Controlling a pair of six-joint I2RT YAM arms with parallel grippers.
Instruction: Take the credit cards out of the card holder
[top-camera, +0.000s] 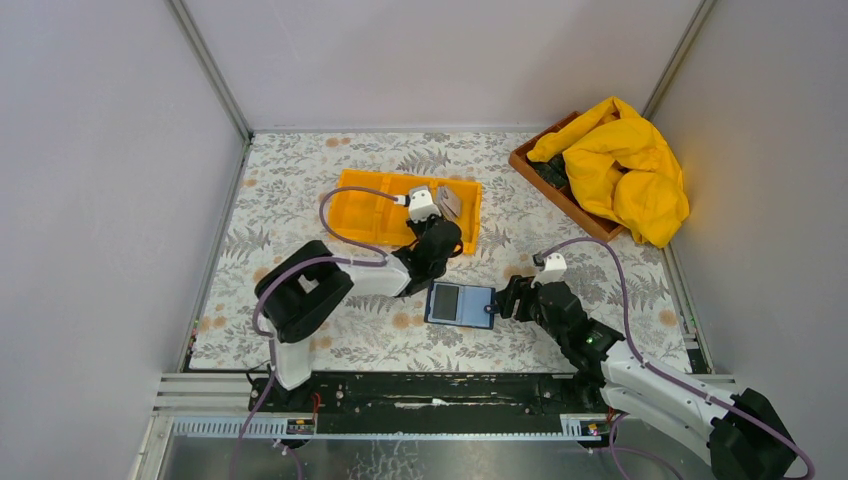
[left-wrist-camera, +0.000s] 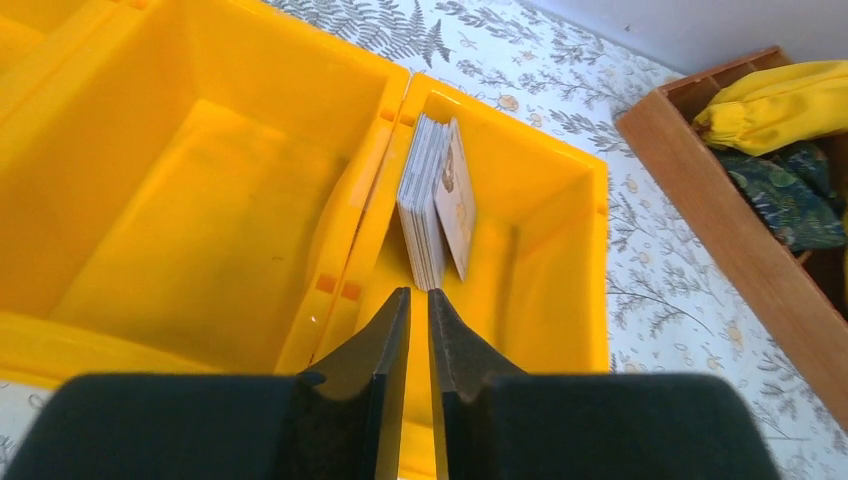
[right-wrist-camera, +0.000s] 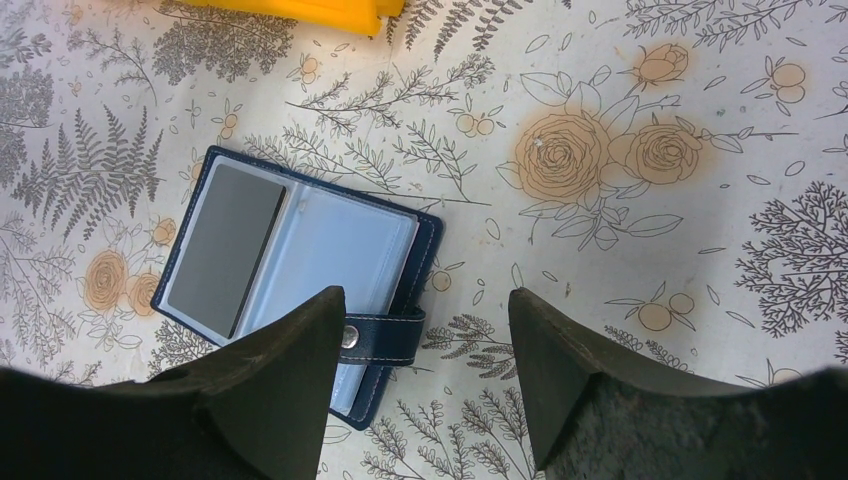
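orange tray (top-camera: 365, 208), wooden box (top-camera: 556, 185), yellow cloth (top-camera: 625, 165)

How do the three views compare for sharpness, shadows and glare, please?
Top view: even, soft light, sharp throughout, faint shadows under the arms. Left wrist view: the cards and tray are crisp, the dark fingers slightly soft, with mild sheen on the plastic. Right wrist view: the wallet is sharp, and the near fingers are blurred.

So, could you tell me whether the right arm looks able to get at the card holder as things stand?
Probably yes: the right gripper hangs open just beside the card holder, which lies opened flat on the table with nothing over it.
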